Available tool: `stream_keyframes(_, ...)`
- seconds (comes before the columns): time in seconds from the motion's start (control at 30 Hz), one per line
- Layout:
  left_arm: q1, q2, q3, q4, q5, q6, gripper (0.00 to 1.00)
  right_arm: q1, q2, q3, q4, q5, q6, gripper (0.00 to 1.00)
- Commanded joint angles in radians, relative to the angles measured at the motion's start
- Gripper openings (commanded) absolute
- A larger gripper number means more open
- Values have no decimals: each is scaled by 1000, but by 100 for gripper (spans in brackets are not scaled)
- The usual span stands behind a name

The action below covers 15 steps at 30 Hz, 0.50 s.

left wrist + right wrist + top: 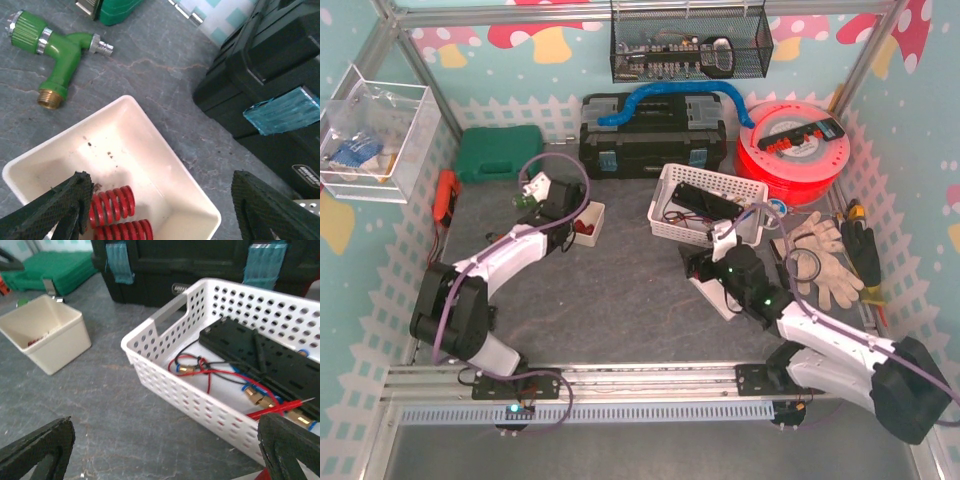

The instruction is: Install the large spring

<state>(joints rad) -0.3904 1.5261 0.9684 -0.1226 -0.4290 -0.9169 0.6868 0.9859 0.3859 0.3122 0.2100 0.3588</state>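
Two red coil springs [112,205] lie side by side in the near corner of a cream bin [130,130]; I cannot tell which one is the large spring. My left gripper [165,212] hangs open over that bin, its left finger [65,202] right beside the springs and its right finger [265,207] outside the rim. From above, the left gripper [575,218] is at the bin [590,222]. My right gripper [165,455] is open over bare mat, nothing between its fingers, and sits near a white basket [705,190]. In the right wrist view the bin [50,335] shows a sliver of red inside.
A green tap fitting [55,55] lies on the mat beyond the bin. The white basket [165,340] holds cables and a black part. A black toolbox [655,135], a green case [498,152], a red cable reel [790,150] and gloves [825,255] ring the mat.
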Motion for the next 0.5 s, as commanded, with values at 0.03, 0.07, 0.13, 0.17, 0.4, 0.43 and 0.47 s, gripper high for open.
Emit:
stream_keyframes(0.03, 6, -4, 49, -172, 8, -172, 69, -2, -138, -4, -86, 92, 41, 99)
stream_keyframes(0.07, 7, -7, 57, -177, 32, -179, 66, -3, -173, -7, -106, 88, 64, 99)
stream_keyframes(0.13, 6, 2, 109, -198, 69, -162, 61, -3, -231, -11, -148, 73, 108, 99)
stream_keyframes(0.17, 5, 18, 147, -236, 80, -167, 59, -3, -253, 0, -189, 75, 135, 99)
stream_keyframes(0.4, 6, 157, 359, -394, 166, -47, 52, -3, -273, 174, -613, 102, 224, 99)
stream_keyframes(0.43, 6, 178, 383, -396, 203, 50, 53, -3, -272, 188, -640, 93, 220, 98)
stream_keyframes(0.47, 5, 196, 408, -410, 230, 135, 53, -3, -271, 200, -653, 88, 216, 98)
